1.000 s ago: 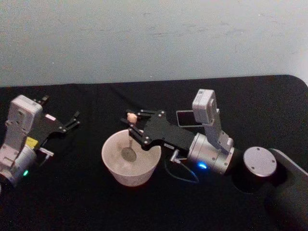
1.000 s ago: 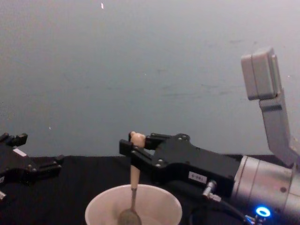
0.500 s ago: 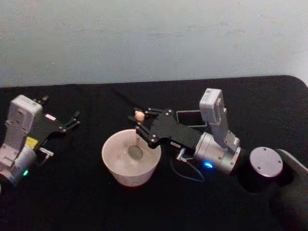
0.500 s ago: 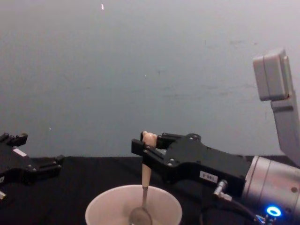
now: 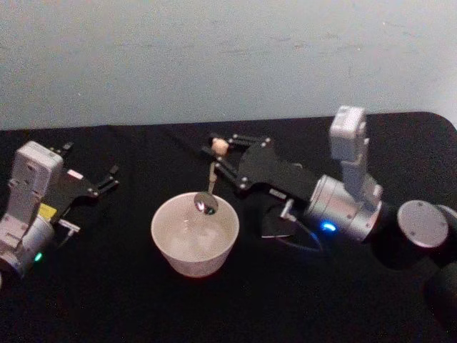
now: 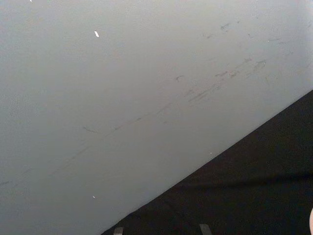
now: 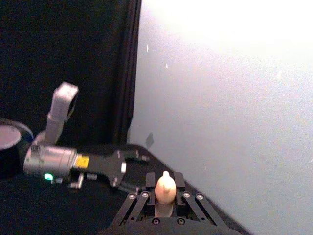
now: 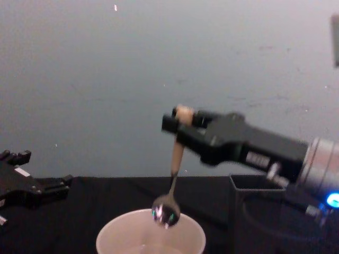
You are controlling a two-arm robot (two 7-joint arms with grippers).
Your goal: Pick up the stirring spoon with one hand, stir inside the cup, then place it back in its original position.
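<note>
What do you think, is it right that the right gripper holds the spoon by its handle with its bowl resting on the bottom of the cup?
Not quite. The right gripper holds the stirring spoon by its handle, but its bowl hangs at rim height over the cup, not on the bottom, as the chest view shows. The left gripper is parked aside.

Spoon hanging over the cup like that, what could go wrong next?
1. The right end effector pinches the stirring spoon only near its bear-topped end, so it might swing or slip while travelling.
2. The spoon's bowl hangs close to the rim of the cup; moving sideways this low could knock the cup.
3. The dark grey holder is narrow, so the spoon could catch its wall and miss.
</note>
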